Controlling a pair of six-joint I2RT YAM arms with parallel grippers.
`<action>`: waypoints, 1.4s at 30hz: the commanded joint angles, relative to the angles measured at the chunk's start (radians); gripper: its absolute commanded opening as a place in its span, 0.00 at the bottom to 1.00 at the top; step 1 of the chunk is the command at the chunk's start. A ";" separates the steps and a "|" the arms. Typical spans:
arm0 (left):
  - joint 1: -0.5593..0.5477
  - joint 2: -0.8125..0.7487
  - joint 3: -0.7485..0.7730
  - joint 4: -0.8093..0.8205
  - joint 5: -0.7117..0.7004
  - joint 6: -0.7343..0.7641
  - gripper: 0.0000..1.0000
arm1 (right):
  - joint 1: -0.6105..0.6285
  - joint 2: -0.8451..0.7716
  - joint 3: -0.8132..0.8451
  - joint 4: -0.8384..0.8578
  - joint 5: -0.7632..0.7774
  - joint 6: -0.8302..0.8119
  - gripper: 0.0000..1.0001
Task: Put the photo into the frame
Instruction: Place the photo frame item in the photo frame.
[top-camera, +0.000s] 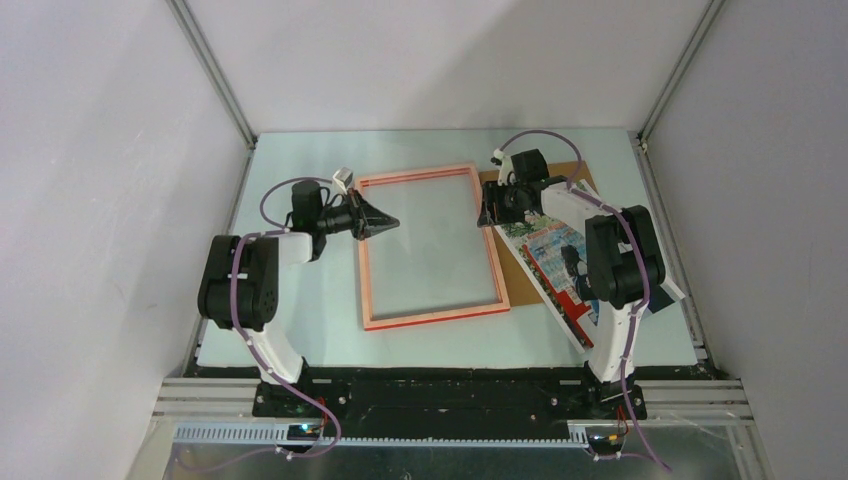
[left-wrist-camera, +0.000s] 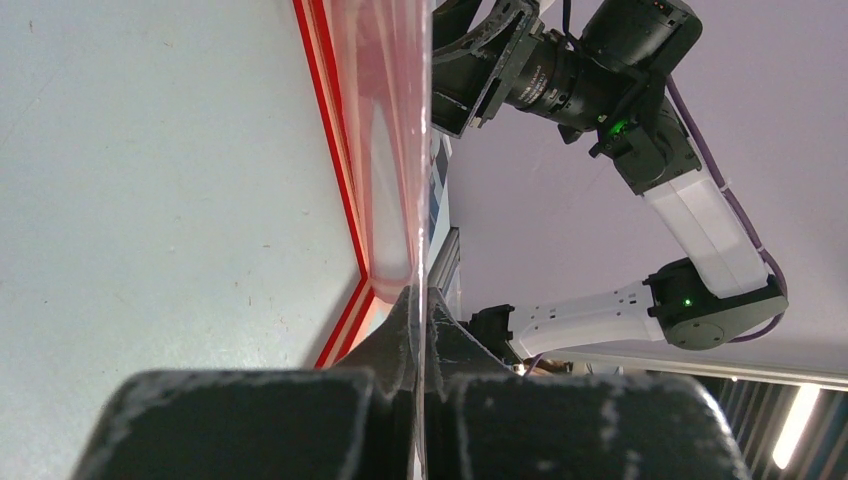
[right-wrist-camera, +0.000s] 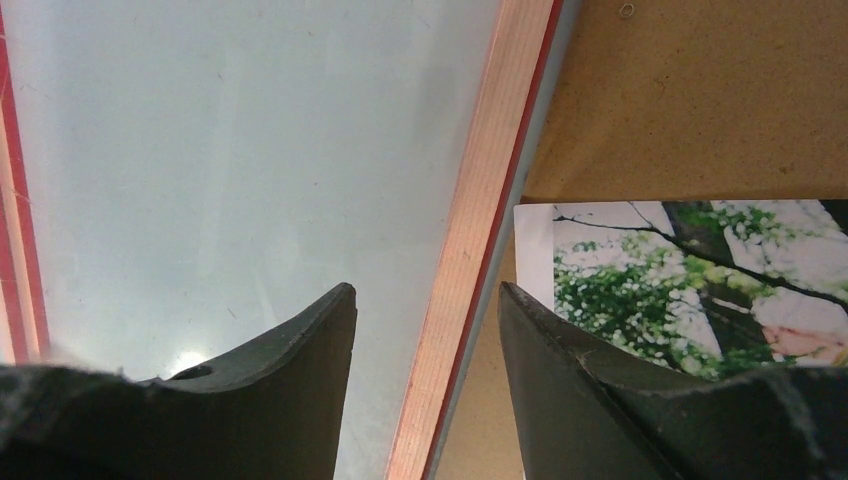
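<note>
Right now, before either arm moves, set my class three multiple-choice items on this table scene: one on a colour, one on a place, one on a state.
1. What colour is the upturned face of the thin rectangular picture frame? A blue; B black; C pale orange-pink.
2. Where does the colourful paper photo lie? A inside the frame; B on the brown backing board; C in a pincer.
3. How is the right pincer? A open astride a frame rail; B shut on the photo; C folded away.
Answers: C, the rails look that tint from above; B, the print rests on the board; A, its fingers stand either side of the rail.
</note>
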 joint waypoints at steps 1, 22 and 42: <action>-0.002 -0.052 -0.002 0.043 0.020 0.001 0.00 | 0.008 0.002 0.005 0.027 -0.008 -0.006 0.58; 0.001 -0.078 -0.037 0.049 -0.014 -0.059 0.00 | 0.021 0.010 0.015 0.016 0.005 -0.021 0.58; -0.001 -0.071 -0.035 0.071 -0.013 -0.078 0.00 | 0.025 0.010 0.015 0.014 0.011 -0.025 0.58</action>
